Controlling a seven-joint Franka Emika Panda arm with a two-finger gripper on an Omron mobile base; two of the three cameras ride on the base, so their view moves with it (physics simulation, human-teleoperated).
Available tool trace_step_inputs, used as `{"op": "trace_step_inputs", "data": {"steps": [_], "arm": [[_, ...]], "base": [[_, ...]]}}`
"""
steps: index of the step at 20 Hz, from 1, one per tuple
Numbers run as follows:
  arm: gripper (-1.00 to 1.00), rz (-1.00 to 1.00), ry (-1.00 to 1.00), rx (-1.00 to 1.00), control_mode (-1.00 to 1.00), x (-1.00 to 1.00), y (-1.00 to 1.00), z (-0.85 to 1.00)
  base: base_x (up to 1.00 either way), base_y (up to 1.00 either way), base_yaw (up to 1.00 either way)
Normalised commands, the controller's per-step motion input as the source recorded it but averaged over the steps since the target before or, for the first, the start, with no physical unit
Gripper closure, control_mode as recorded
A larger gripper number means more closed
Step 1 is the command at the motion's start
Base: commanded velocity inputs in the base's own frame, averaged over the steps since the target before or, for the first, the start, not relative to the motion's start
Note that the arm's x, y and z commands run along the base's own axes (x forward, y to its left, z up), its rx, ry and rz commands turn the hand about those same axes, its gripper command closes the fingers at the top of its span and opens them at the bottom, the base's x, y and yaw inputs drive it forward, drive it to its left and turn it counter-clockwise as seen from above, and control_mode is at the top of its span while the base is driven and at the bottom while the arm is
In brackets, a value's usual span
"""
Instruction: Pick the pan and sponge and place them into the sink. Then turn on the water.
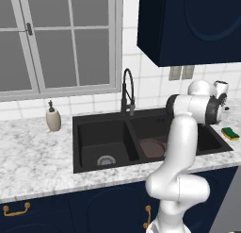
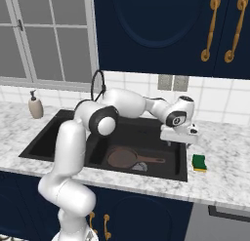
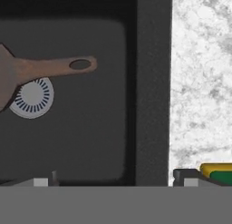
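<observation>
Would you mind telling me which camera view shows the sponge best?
The right base view: the sponge sits whole and unblocked on the counter. In the left base view it is small at the edge; the hand view catches only a corner.

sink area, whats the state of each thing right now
pan: lying in the right basin, handle pointing toward the sponge side
sponge: on the counter right of the sink, not yet in it
sink: left basin holds nothing but its drain
faucet: no water running
gripper: open, holding nothing, above the sink's right edge
soap dispenser: upright on the counter left of the sink
</observation>
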Motion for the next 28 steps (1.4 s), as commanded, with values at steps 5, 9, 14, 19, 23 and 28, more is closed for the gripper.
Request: {"op": "trace_step_inputs", "data": {"steps": [5,9,14,19,23,28], "arm": [[-1.00,0.00,0.00,0.02,-1.00,0.03,-0.60,-0.13],[-1.00,0.00,0.00,0.08,-1.00,0.00,-0.58,-0.28],[-1.00,0.00,0.00,0.06,-1.00,0.00,-0.44,-0.06],[-1.00,0.00,0.00,0.00,-1.00,0.00,-0.13,0.00],[-1.00,0.00,0.01,0.00,-1.00,-0.23,-0.05,0.00],[-1.00,0.00,0.03,0.00,-1.00,-0.45,0.00,-0.07]], "base": [[0.00,0.00,0.00],[0.00,0.00,0.00],[0.00,0.00,0.00],[0.00,0.00,0.00],[0.00,0.00,0.00],[0.00,0.00,0.00]]}}
